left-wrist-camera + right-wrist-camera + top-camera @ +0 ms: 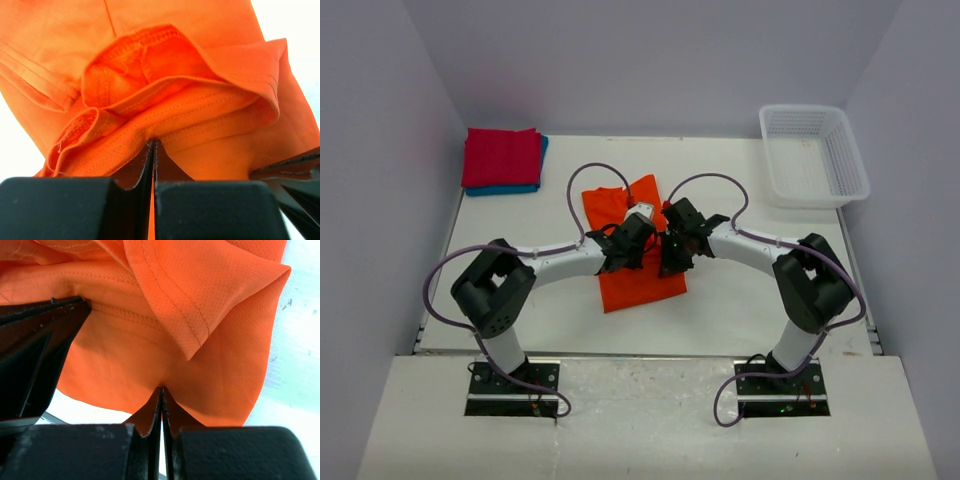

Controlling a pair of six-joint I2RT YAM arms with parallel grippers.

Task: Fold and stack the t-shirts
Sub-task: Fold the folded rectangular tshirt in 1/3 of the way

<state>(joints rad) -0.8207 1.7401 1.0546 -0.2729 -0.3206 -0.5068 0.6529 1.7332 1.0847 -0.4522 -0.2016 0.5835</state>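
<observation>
at the bottom centre of the left wrist view, the left claw (pixel 152 145) was clamped tight on a hemmed fold of the orange t-shirt (pixel 200 125), and the cloth bunched up above its tips. low in the middle of the right wrist view, the right claw (pixel 161 390) was pinched together on another edge of the same shirt. in the top view both claws sat close together at the centre of the frame, over the orange t-shirt, which lay partly folded on the bench (pixel 750 300). at the upper left the red t-shirt (pixel 502 157) lay folded on top of the blue t-shirt (pixel 505 190). a white mesh basket (pixel 815 197) stood at the upper right, well apart.
</observation>
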